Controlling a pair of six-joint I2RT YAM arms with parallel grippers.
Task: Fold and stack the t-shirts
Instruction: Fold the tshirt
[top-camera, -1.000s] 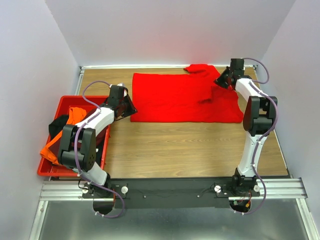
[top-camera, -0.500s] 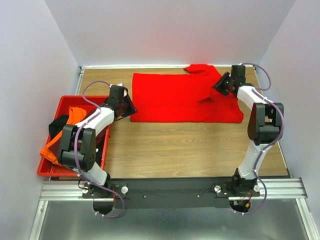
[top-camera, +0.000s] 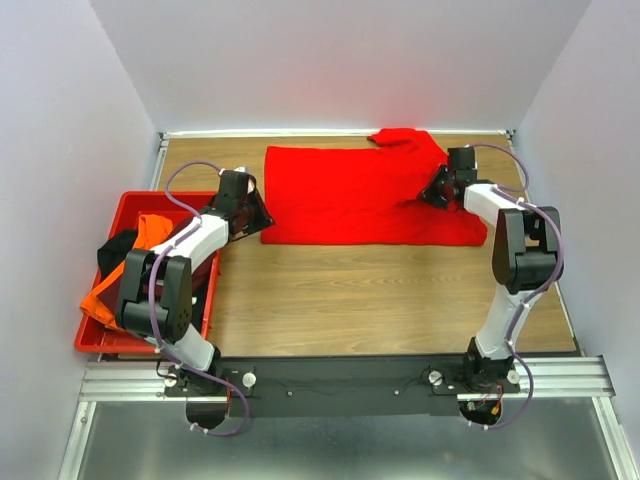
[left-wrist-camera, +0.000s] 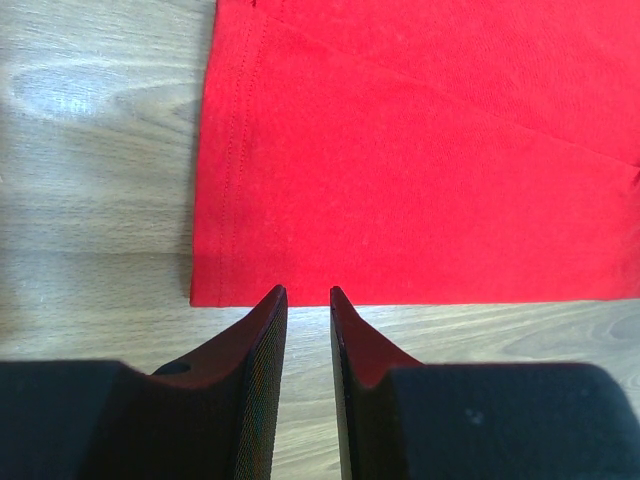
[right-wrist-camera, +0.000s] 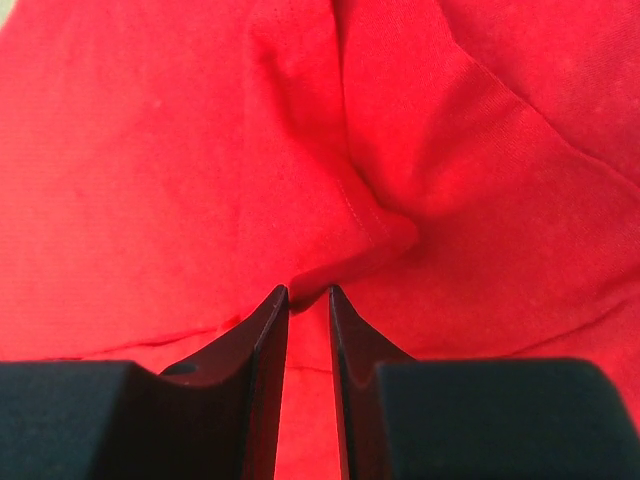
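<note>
A bright red t-shirt (top-camera: 350, 195) lies spread flat on the far half of the table, with one sleeve (top-camera: 405, 138) at the back and a small fold near its right side. My left gripper (top-camera: 262, 213) sits low at the shirt's near left corner (left-wrist-camera: 215, 290). Its jaws are a narrow gap apart with only bare table between them (left-wrist-camera: 308, 290). My right gripper (top-camera: 428, 193) is down on the shirt's right part. Its jaws are a narrow gap apart, tips at the edge of a raised cloth fold (right-wrist-camera: 350, 240). The maroon shirt is in the red crate, partly hidden under my left arm.
A red plastic crate (top-camera: 95, 345) stands at the table's left edge. An orange shirt (top-camera: 152, 230) and a black shirt (top-camera: 115, 248) are bunched in it, the orange one hanging over its left rim. Walls close in the back and both sides.
My right gripper has moved from beside the shirt's far right corner toward me and left, down onto the fold. The left arm and the shirt have not moved.
</note>
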